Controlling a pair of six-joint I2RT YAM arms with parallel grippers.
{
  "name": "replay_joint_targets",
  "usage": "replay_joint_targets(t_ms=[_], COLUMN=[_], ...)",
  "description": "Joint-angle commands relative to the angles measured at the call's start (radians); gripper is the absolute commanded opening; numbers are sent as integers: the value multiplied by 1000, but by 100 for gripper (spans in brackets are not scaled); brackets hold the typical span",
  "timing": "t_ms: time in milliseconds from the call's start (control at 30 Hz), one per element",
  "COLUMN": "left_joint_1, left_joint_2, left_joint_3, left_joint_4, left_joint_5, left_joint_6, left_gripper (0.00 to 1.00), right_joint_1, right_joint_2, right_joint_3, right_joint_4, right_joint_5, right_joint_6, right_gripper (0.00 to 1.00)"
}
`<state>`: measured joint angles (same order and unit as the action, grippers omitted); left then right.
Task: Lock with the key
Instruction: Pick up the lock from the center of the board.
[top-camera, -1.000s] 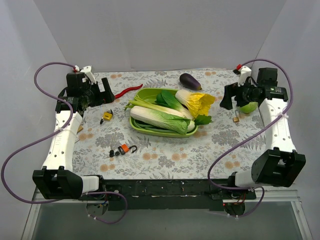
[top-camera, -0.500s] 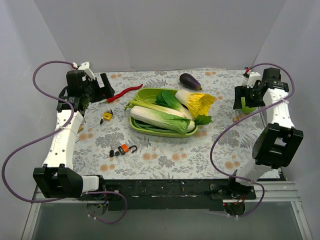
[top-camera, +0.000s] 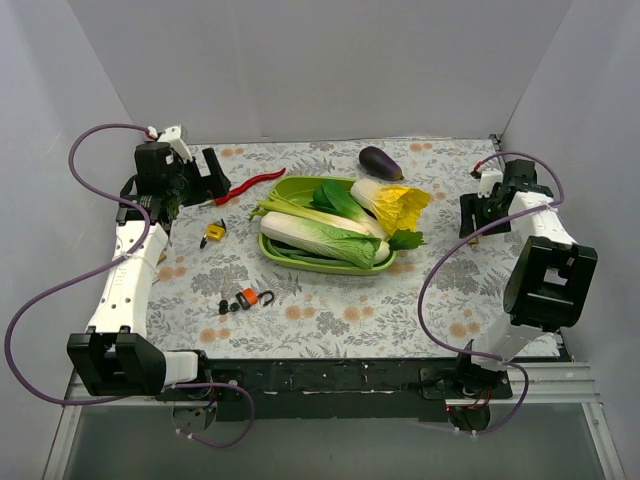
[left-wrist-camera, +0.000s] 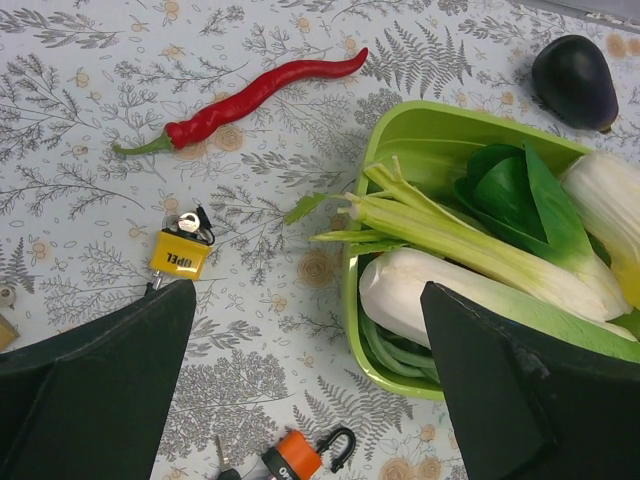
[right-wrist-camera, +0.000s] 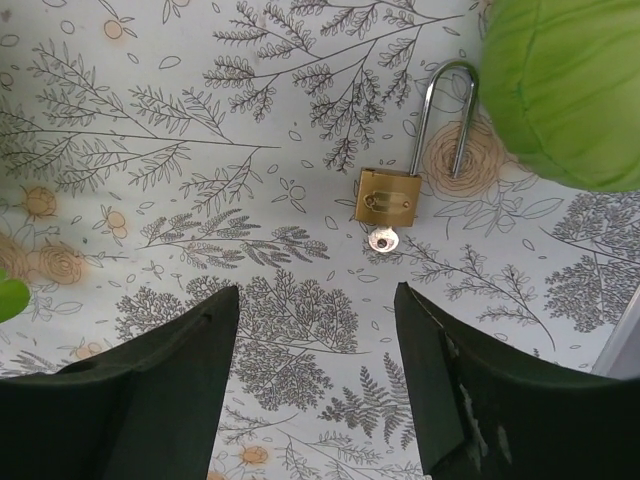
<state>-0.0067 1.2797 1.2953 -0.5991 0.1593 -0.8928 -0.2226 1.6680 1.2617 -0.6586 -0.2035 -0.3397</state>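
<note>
A brass padlock (right-wrist-camera: 389, 196) lies on the floral cloth with its shackle (right-wrist-camera: 445, 110) open and a silver key (right-wrist-camera: 381, 240) in its keyhole. My right gripper (right-wrist-camera: 318, 290) is open and empty, hovering just short of it; it also shows in the top view (top-camera: 470, 215). A yellow padlock (left-wrist-camera: 180, 250) with a key in it lies at the left (top-camera: 213, 232). An orange padlock (left-wrist-camera: 293, 460) with an open shackle lies nearer (top-camera: 250, 297). My left gripper (left-wrist-camera: 308, 290) is open and empty, high above the cloth (top-camera: 205, 175).
A green tray (top-camera: 300, 188) of cabbages and greens sits mid-table. A red chili (left-wrist-camera: 250, 95) lies at the far left and an eggplant (left-wrist-camera: 575, 68) behind the tray. A green fruit (right-wrist-camera: 560, 90) lies right beside the brass padlock's shackle. Walls close in on three sides.
My right arm has come down and swung its gripper over the brass padlock at the far right. My left arm has barely moved.
</note>
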Motion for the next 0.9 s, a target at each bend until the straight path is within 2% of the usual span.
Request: replay_joint_targets(t_ms=[0,367,867], left_joint_1=[5,5,5], left_joint_2=[-20,-43,-14], left_joint_3=[-8,-28,-28], left_joint_4=[18,55,51], left_joint_5=[40,123,125], left_joint_6=[6,9,15], left_gripper=[98,98,98], right_joint_1=[17,17,17], right_joint_2=[24,108,211], right_joint_3=[-39,-53,-5], right_joint_4=[125,192,218], right_joint_5=[47,108,141], right_joint_6=[2,-35,-47], right_gripper=[69,66,61])
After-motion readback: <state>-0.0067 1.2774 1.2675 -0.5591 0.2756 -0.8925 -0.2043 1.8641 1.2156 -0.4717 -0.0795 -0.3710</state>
